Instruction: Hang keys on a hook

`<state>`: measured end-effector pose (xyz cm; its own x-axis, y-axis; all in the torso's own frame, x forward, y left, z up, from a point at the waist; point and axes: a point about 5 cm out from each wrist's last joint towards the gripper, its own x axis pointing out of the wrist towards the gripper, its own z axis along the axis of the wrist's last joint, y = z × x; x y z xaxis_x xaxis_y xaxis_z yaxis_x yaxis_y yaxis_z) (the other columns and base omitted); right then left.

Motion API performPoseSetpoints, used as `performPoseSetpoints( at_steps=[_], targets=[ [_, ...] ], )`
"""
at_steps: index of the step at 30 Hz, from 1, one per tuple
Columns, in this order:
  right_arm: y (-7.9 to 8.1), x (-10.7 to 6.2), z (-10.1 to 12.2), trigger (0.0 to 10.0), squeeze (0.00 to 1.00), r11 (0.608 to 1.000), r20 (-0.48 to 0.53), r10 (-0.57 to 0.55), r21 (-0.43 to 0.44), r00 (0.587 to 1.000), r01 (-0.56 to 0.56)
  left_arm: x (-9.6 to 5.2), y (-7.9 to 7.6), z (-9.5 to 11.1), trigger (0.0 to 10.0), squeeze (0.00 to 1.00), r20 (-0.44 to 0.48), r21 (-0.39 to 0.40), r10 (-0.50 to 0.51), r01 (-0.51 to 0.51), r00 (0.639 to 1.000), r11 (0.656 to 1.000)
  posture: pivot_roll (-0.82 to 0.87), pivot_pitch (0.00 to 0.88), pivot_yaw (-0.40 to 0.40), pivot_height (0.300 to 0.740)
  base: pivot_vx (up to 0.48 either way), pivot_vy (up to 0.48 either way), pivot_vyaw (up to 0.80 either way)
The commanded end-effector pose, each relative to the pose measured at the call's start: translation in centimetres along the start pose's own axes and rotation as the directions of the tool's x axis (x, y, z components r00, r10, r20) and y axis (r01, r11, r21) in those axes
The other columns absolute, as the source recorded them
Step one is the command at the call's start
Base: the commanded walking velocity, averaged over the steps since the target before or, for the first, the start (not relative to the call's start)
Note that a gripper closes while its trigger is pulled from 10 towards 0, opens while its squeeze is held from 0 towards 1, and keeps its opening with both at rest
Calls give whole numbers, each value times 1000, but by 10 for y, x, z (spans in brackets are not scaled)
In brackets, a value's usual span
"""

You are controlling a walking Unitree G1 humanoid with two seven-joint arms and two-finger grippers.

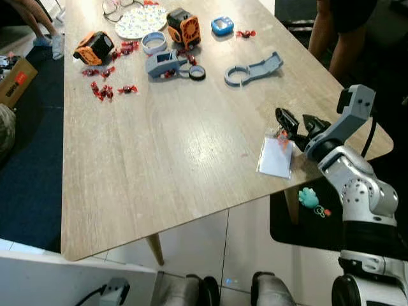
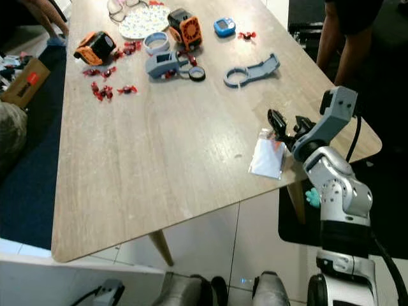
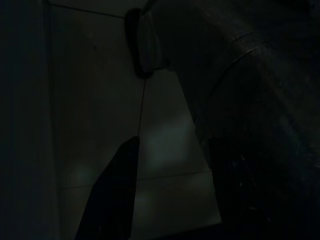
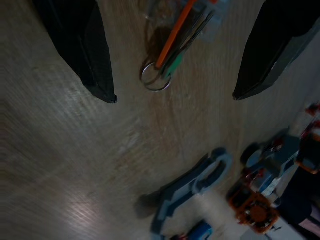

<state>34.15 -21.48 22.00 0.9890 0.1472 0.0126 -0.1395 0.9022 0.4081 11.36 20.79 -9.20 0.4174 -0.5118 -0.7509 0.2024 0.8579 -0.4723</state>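
Right gripper (image 1: 294, 121) over near right edge of light wooden table (image 1: 159, 159). Metal key ring on clear tagged pouch (image 4: 159, 77) lies between its spread fingers. Grey flat wrench-shaped plastic piece (image 1: 253, 69) beyond the gripper; orange-and-black cube-shaped gadget (image 1: 183, 27) farther still.

Silver jointed right arm (image 1: 357, 185) (black cable), black-fingered end effector (image 1: 294, 120)

Wooden table (image 1: 159, 159), tiled floor (image 1: 242, 242)

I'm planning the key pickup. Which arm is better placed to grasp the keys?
Right. The right gripper hangs open directly over the keys near the table edge, fingers either side of the ring. The left gripper hangs idle in shade.
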Motion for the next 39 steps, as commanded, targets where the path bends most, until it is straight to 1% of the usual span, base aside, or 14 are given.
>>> performPoseSetpoints(
  at_steps=[1,12,18,21,23,24,25,26,27,29,31,33,36,39],
  targets=[
    [-7,-1,-19,10000,0,997,-97,-49,50,994,54,-3,-1,-17,10000,0,-51,-26,-1,0,999,1000,-191,242,195,740,0,0,0],
    [0,-1,-24,10000,0,977,-219,-53,188,974,95,-3,-4,-23,10000,0,-95,10,-24,25,995,1000,-192,236,194,740,0,0,0],
    [4,-1,-23,10000,0,986,-272,-37,146,962,79,-3,-4,-23,10000,0,-100,15,-28,29,995,999,-194,229,191,740,0,0,0],
    [7,-1,-20,10000,0,996,-312,-29,72,950,54,-2,-5,-22,10000,0,-101,17,-32,33,994,999,-194,229,191,740,0,0,0],
    [6,-2,-13,10000,0,995,-334,-69,-86,940,43,-2,-5,-22,10000,0,-102,18,-36,38,994,999,-193,223,189,740,0,0,0],
    [6,-2,-13,10000,0,995,-334,-69,-86,940,43,-2,-5,-22,10000,0,-102,18,-36,38,994,999,-193,223,189,740,0,0,0],
    [3,-5,-7,10000,0,971,-342,-120,-238,932,37,-2,-6,-22,10000,0,-104,18,-38,41,994,999,-193,223,189,740,0,0,0],
    [2,-6,-1,10000,0,949,-346,-142,-314,927,28,-2,-6,-23,10000,0,-107,17,-42,44,993,999,-193,223,189,740,0,0,0],
    [2,-6,-1,10000,0,949,-346,-142,-314,927,28,-2,-6,-23,10000,0,-107,17,-42,44,993,999,-193,223,189,740,0,0,0],
    [1,-9,11,10000,0,906,-337,-186,-423,923,28,-2,-6,-24,10000,0,-113,16,-45,47,993,999,-193,223,189,740,0,0,0],
    [0,-9,16,10000,0,896,-327,-198,-443,924,35,-2,-7,-25,10000,0,-115,16,-47,49,992,999,-194,229,191,740,0,0,0],
    [-8,-9,29,10000,0,835,-284,-280,-544,917,87,-2,-7,-25,10000,0,-117,15,-51,53,992,998,-192,230,189,740,0,0,0],
    [-15,-8,38,10000,0,793,-239,-329,-595,914,130,-2,-8,-26,10000,0,-117,13,-54,56,992,998,-193,230,189,740,0,0,0],
    [-15,-6,42,10000,0,788,-220,-330,-599,918,140,-2,-8,-26,10000,0,-117,12,-57,59,991,998,-193,230,189,740,0,0,0]
  ],
)
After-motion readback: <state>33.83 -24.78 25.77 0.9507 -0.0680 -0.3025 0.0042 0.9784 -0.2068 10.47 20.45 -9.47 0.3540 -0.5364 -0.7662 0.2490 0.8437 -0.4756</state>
